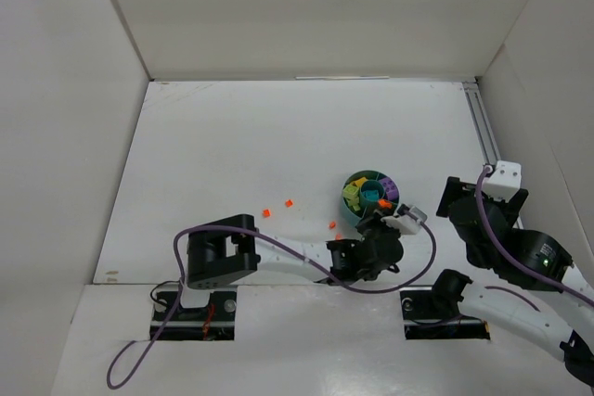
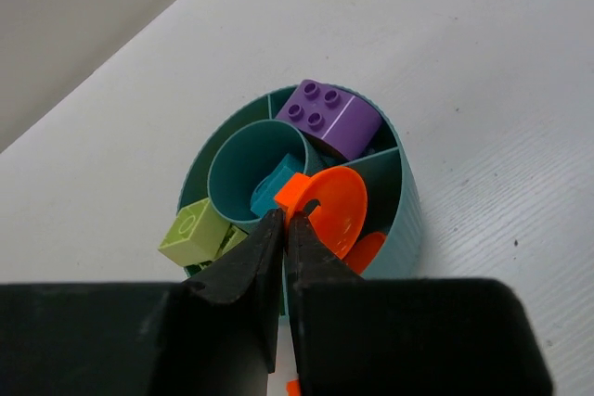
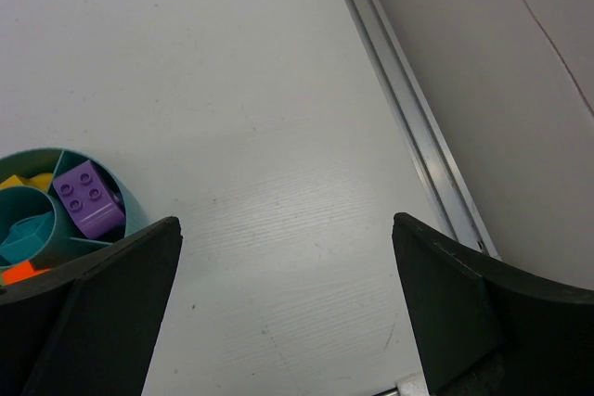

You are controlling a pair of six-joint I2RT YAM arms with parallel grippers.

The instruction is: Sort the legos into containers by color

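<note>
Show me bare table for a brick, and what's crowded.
Bare: table between the dish and the side rail, and from the dish to the back wall. Crowded: left of the dish, loose orange legos; over it, left jaws pinching an orange piece.

Teal dish (image 2: 408,220) holds a purple brick (image 2: 329,118), lime brick (image 2: 190,234), orange piece (image 2: 339,206), teal brick (image 2: 278,183).

A lab test cell: plain white panels (image 1: 306,16) box in a white table (image 1: 232,146) with an aluminium rail (image 1: 484,127).

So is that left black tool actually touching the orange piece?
Touching. The left wrist view shows the left tool closed on the orange piece at its edge, above the teal dish, with no gap.
</note>
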